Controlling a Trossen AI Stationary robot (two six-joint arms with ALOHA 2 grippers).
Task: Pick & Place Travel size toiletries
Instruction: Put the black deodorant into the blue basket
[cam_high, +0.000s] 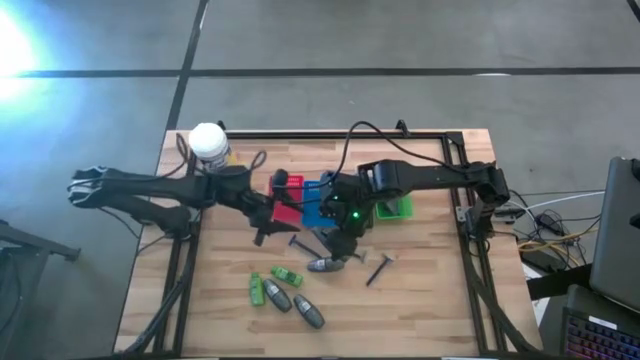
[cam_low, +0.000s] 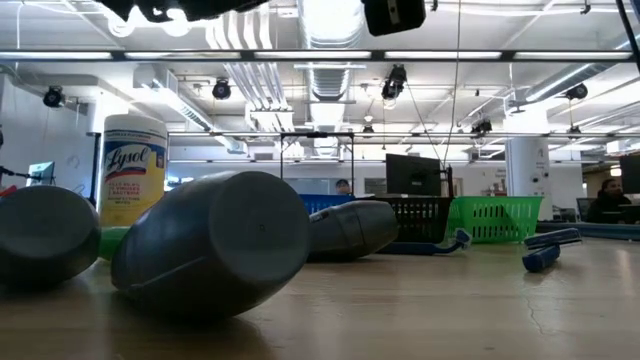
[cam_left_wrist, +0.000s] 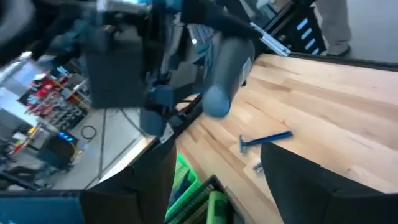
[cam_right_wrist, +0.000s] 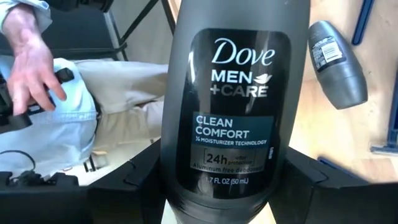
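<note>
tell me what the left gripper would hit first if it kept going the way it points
Likely the grey bottle held in the right gripper, straight ahead of the left gripper; a blue razor lies lower on the table. Depth is unclear.

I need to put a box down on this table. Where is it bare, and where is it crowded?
Bare wood lies along the table's near right edge, past the razor, and at the near left corner beside the green bottles. The middle is crowded: baskets, both arms, and the right gripper holding a grey bottle.

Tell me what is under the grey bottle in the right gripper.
Below the held grey bottle in the right gripper shows bare wooden table; another grey bottle lies beside. Directly beneath is covered.
</note>
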